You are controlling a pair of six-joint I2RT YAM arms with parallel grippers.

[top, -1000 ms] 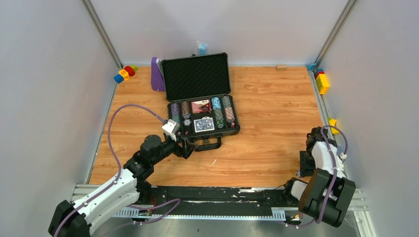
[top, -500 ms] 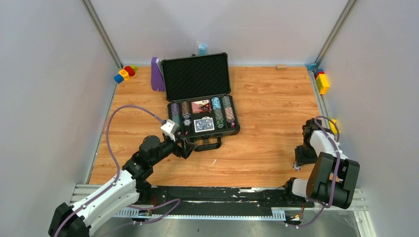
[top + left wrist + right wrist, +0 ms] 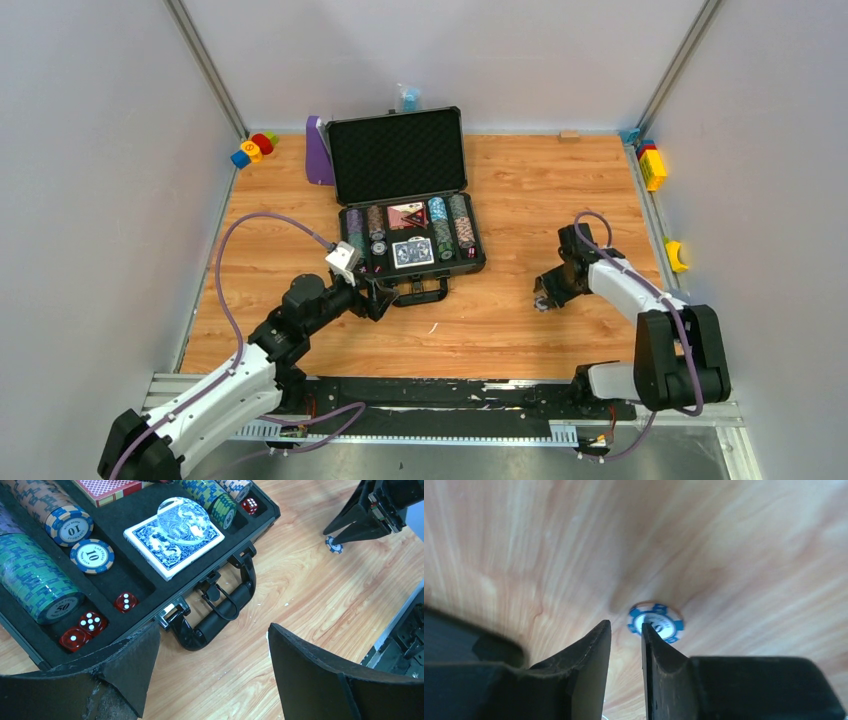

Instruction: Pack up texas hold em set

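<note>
While my right pincer (image 3: 625, 625) points down at the wooden table (image 3: 734, 540), its two black fingers sit close together. Only a thin gap is left between them, and nothing is in it. Just past the tips, a loose poker chip (image 3: 655, 622), blue and white, lies flat on the wood. It is right beside one finger, but I cannot tell if they touch. This chip is well apart from the briefcase (image 3: 398, 155), out on the right part of the table.

My left pincer (image 3: 212, 632) is spread wide and holds nothing. It hangs just left of the black handle (image 3: 220, 617) on the near side of the briefcase. The briefcase lies open near the middle of the table, with its lid standing up at the back.

Inside, in the black foam, two red dice (image 3: 90, 621) sit in a near pocket and a third in the next. Beside them a green chip stack (image 3: 35, 587) lies on its side, and a ten chip (image 3: 91, 556) lies flat. A blue card deck (image 3: 172, 542) has a clear round dealer button (image 3: 182, 517) on top. A red card deck (image 3: 107, 487) lies behind it.

A purple stand (image 3: 319, 152) is just left of the lid. Coloured toy blocks (image 3: 252, 148) sit in the far left corner.
</note>
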